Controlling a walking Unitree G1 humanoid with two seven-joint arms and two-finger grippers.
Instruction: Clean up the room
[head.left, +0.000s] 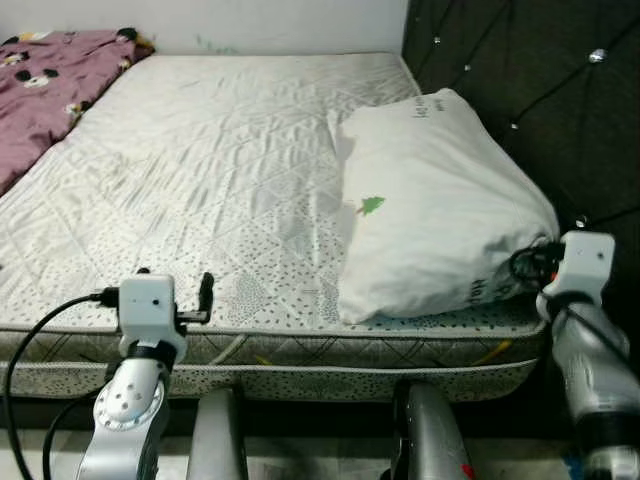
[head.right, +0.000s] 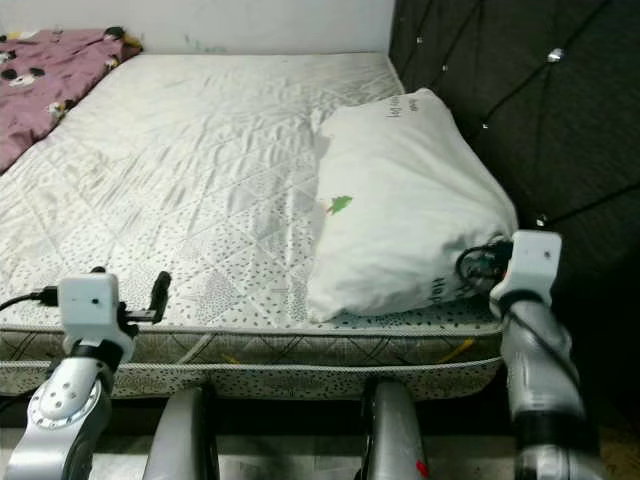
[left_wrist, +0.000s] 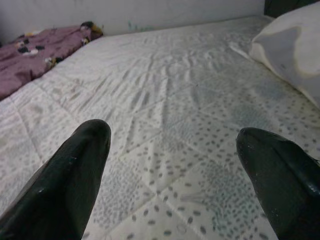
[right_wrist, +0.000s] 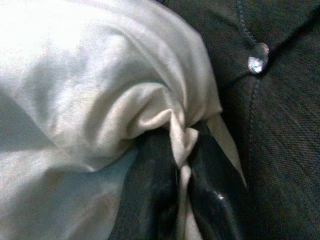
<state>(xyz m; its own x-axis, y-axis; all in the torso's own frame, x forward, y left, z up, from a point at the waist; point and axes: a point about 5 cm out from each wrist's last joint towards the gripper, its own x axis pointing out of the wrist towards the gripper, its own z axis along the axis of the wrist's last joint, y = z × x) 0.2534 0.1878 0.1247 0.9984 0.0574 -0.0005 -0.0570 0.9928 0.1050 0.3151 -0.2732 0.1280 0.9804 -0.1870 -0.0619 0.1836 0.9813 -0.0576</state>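
Note:
A white pillow (head.left: 430, 200) lies on the right side of the bare quilted mattress (head.left: 200, 180), against the dark tufted headboard (head.left: 560, 90). My right gripper (head.left: 530, 265) is at the pillow's near right corner, and in the right wrist view its black fingers (right_wrist: 150, 200) are shut on a bunched fold of the pillow's fabric (right_wrist: 175, 125). My left gripper (left_wrist: 172, 165) hovers open over the mattress's front edge on the left, with nothing between its fingers (left_wrist: 70, 180).
A crumpled purple blanket (head.left: 50, 90) with cartoon prints lies at the far left corner of the bed. A white wall runs behind the bed. The mattress's front edge (head.left: 300, 350) is right in front of me.

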